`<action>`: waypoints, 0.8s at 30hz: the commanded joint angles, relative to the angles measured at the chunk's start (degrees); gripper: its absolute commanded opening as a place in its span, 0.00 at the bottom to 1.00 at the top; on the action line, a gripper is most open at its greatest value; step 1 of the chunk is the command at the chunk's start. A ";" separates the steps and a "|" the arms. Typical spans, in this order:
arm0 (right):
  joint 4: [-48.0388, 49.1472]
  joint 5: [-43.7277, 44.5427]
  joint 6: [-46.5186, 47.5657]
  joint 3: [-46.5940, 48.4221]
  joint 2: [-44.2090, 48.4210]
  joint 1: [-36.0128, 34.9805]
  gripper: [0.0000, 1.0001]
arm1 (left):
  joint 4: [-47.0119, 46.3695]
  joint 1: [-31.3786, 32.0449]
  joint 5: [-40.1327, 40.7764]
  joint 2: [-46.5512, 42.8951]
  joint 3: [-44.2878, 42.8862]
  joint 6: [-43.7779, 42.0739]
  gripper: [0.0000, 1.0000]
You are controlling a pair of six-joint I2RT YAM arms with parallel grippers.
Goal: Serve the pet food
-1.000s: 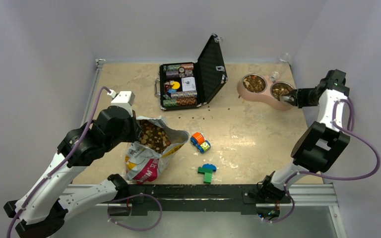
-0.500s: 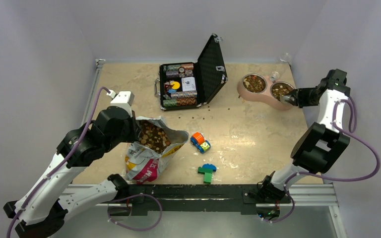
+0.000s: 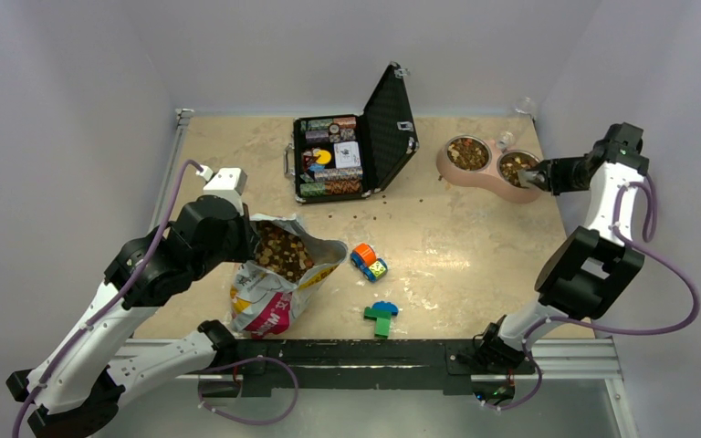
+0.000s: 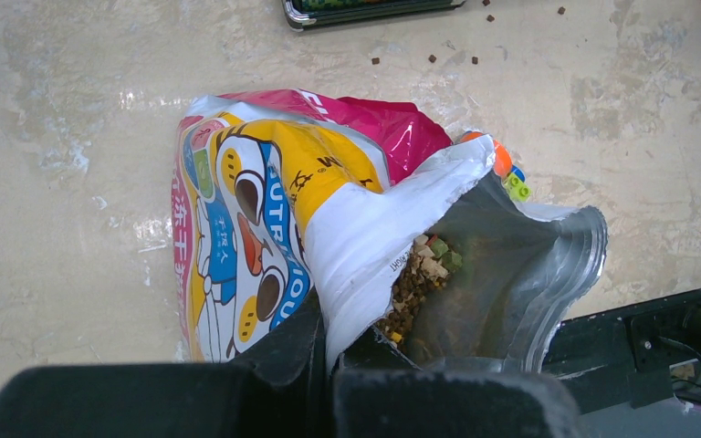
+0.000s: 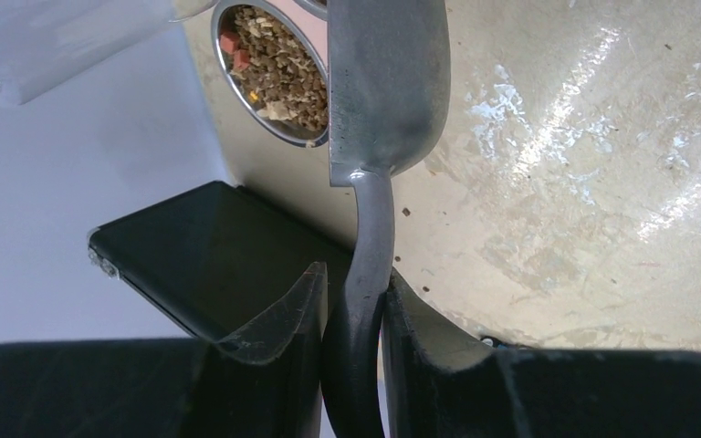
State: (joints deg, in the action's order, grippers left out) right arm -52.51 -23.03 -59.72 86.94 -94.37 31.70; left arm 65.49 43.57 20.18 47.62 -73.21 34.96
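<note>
Scoop (image 5: 385, 87), clamped in right gripper (image 5: 354, 274), is still at bowl (image 3: 509, 191) of pet food (image 5: 278, 59). Left gripper (image 4: 333, 328) pinches bag (image 4: 256, 201).

White arm links (image 3: 605, 196), black joints (image 3: 205, 233), purple cables (image 3: 695, 294) looping alongside, black wedge-shaped fingers (image 5: 283, 319)

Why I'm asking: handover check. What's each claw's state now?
Left claw: shut on rim of pink-and-yellow foil kibble bag.
Right claw: shut on handle of grey metal scoop.
</note>
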 commanded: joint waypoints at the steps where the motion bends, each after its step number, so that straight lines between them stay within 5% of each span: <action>1: 1.81 0.25 0.18 6.65 2.15 0.55 0.00 | -8.50 0.08 0.93 -1.74 -1.85 1.24 0.00; 10: 0.75 1.20 0.56 -1.68 1.32 0.62 0.00 | -8.85 0.02 0.79 -1.43 -2.38 0.84 0.00; 17: 4.92 0.37 1.23 4.58 5.12 0.30 0.00 | -7.93 0.07 0.18 -1.36 -2.49 1.22 0.00; 24: 2.48 -0.88 2.26 -7.09 3.51 0.49 0.00 | -8.14 0.02 0.05 -1.64 -3.15 0.93 0.00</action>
State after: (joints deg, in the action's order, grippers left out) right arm -49.15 -23.09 -58.87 83.79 -89.86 31.55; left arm 65.52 43.57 20.14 47.66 -73.21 35.35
